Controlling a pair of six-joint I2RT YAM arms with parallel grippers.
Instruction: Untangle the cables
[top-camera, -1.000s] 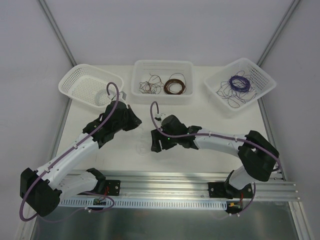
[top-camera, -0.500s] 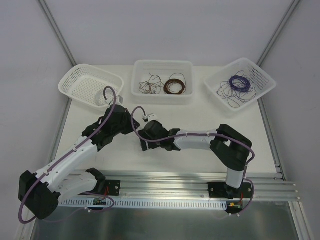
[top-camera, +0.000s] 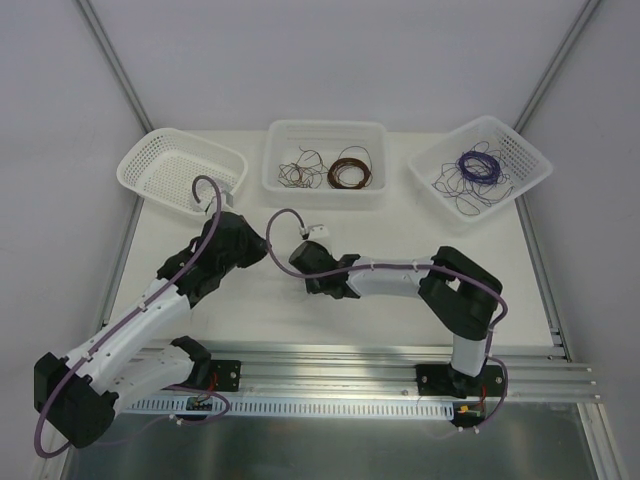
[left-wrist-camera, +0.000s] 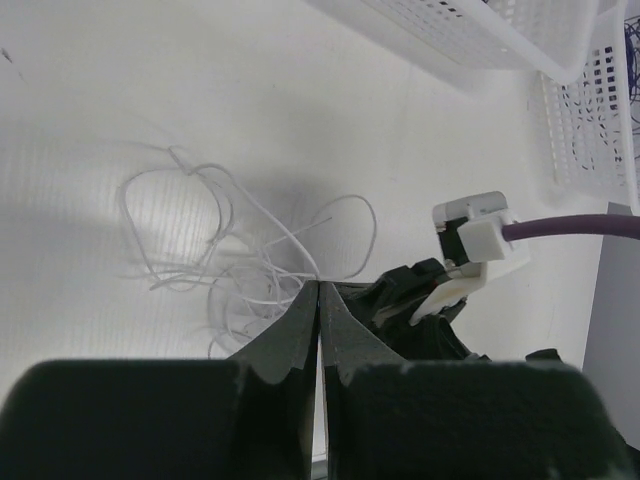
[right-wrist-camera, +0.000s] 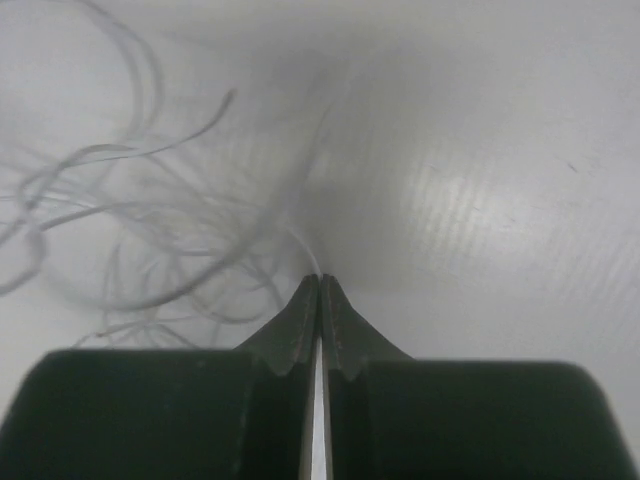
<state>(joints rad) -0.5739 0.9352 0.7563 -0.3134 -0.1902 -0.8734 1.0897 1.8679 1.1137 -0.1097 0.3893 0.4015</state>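
A loose clump of thin whitish cables (left-wrist-camera: 235, 245) lies on the white table; in the right wrist view these cables (right-wrist-camera: 150, 230) are blurred. My left gripper (left-wrist-camera: 318, 285) is shut, with a white strand running into its tips. My right gripper (right-wrist-camera: 320, 278) is also shut, a white strand coming out at its tips. From above, the left gripper (top-camera: 262, 247) and the right gripper (top-camera: 298, 262) nearly meet at mid-table, and the clump is hard to make out there. Part of the right gripper's black body (left-wrist-camera: 410, 300) shows just right of the left tips.
Three white containers line the far edge: a left mesh basket (top-camera: 180, 172), a middle bin (top-camera: 325, 130) holding a brown coil (top-camera: 350, 172) and dark loose strands (top-camera: 300, 172), and a right basket (top-camera: 520, 155) holding a purple coil (top-camera: 478, 165).
My right arm came down to the clump beside the left gripper and its jaws closed on a strand. The left arm drew back slightly, staying shut.
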